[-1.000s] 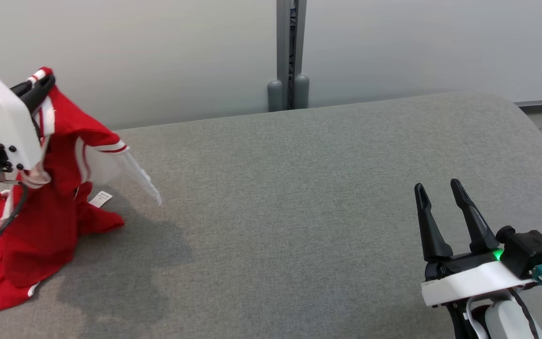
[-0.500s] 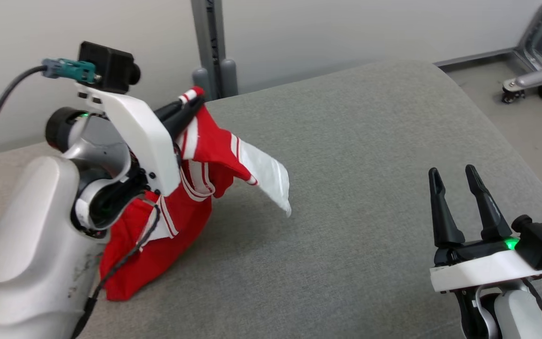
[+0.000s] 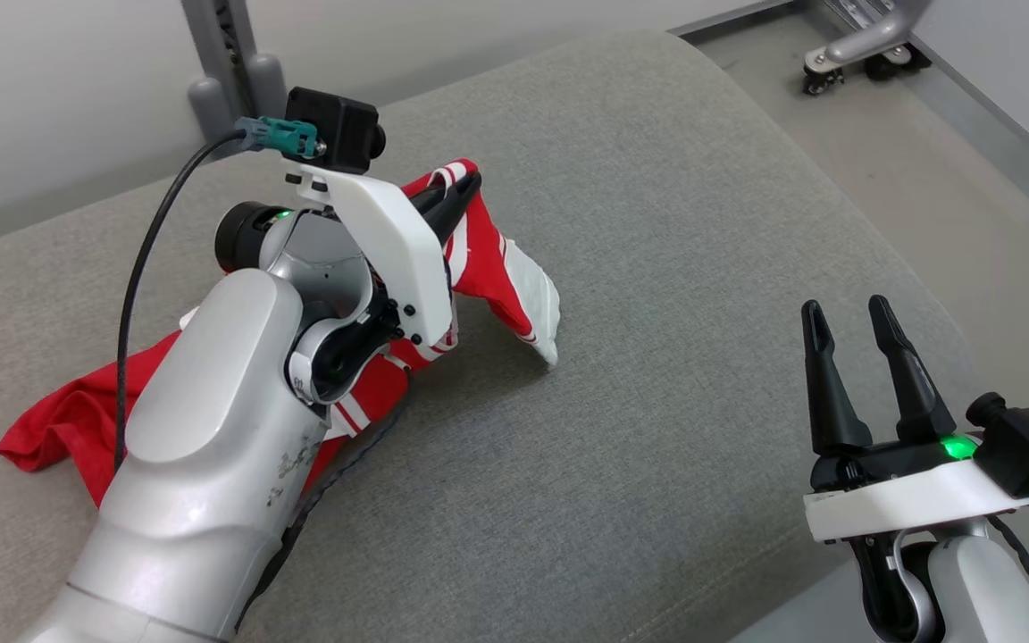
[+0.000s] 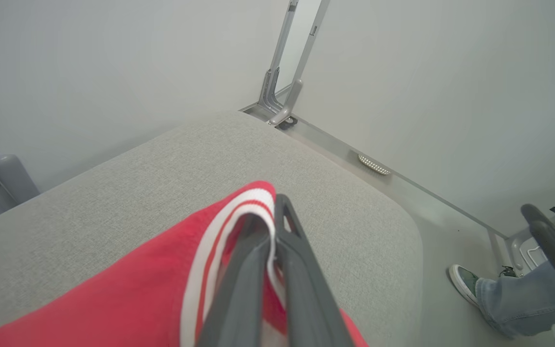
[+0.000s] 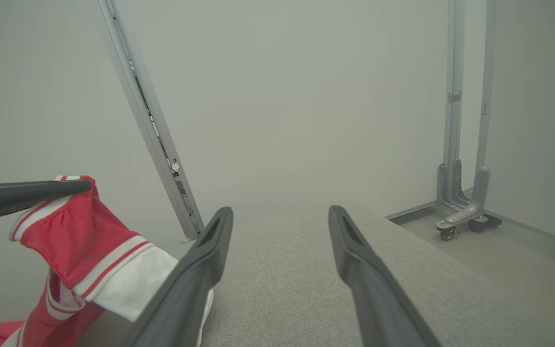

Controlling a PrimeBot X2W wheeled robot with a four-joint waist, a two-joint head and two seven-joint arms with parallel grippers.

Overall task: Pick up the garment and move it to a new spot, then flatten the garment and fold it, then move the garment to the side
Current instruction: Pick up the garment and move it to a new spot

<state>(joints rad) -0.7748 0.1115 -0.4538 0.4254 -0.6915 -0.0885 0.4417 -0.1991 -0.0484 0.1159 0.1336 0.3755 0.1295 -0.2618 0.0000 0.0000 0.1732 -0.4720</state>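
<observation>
The garment (image 3: 488,259) is red with white stripes and a white sleeve end. My left gripper (image 3: 468,186) is shut on its striped edge and holds that part raised above the grey padded surface (image 3: 657,223). The rest of the cloth trails down behind my left arm and lies on the surface at the left (image 3: 59,420). The left wrist view shows the shut fingers (image 4: 277,250) pinching the striped hem (image 4: 239,212). My right gripper (image 3: 847,320) stands open at the lower right, well apart from the garment (image 5: 85,241), with nothing between its fingers (image 5: 210,250).
The padded surface ends in a rounded edge at the right, with bare floor (image 3: 925,161) beyond. A grey post (image 3: 229,62) stands behind it and a wheeled frame foot (image 3: 854,54) sits at the far right. A person's shoe and trouser leg (image 4: 494,289) show on the floor.
The head camera has swung to the right and tilted down. My left arm has carried the held garment toward the middle of the surface; the cloth now trails lower. The right gripper stays open.
</observation>
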